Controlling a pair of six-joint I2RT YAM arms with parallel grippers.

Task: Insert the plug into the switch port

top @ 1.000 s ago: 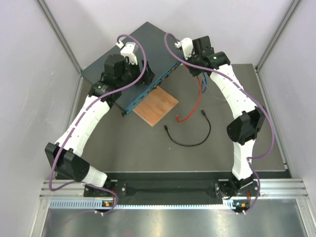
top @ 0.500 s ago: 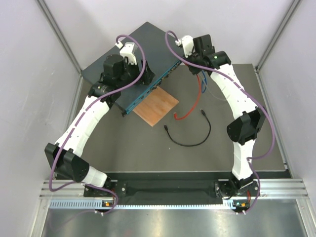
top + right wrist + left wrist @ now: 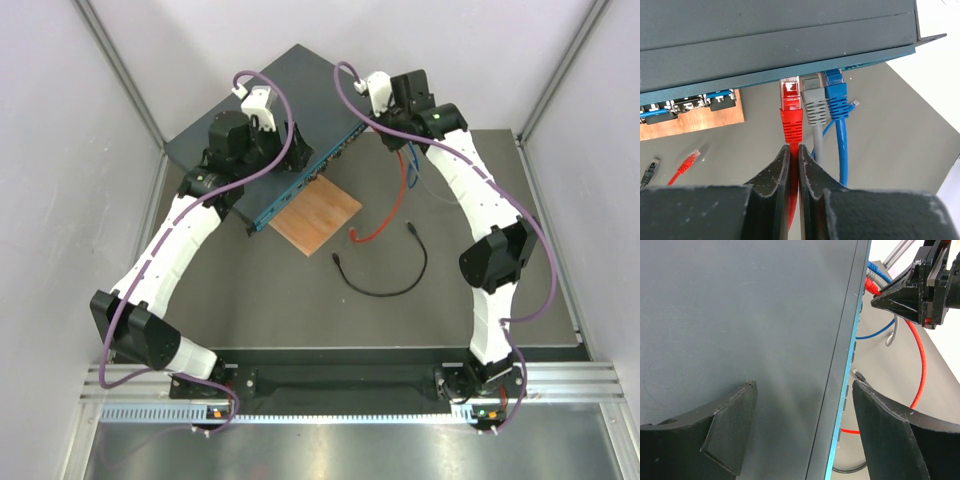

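**Red plug upright at the switch's socket row**

In the top view the switch (image 3: 262,105) is upper left of centre, well above the tabletop (image 3: 280,300). Its long axis runs from lower left to upper right, and its teal front edge faces lower right. It is a flat, dark slate box. The left fingers (image 3: 730,430) stand wide apart astride that edge, one over the top and one beyond the front.

In the right wrist view the red plug (image 3: 791,107) stands vertical. Its clear tip points up at a socket mouth, with most of the clear part showing. A grey plug (image 3: 815,102) and a blue plug (image 3: 836,97) sit just right of it, deeper in. The right fingers (image 3: 775,180) are pressed together on the red cable (image 3: 403,200) just below the plug's ribbed boot.
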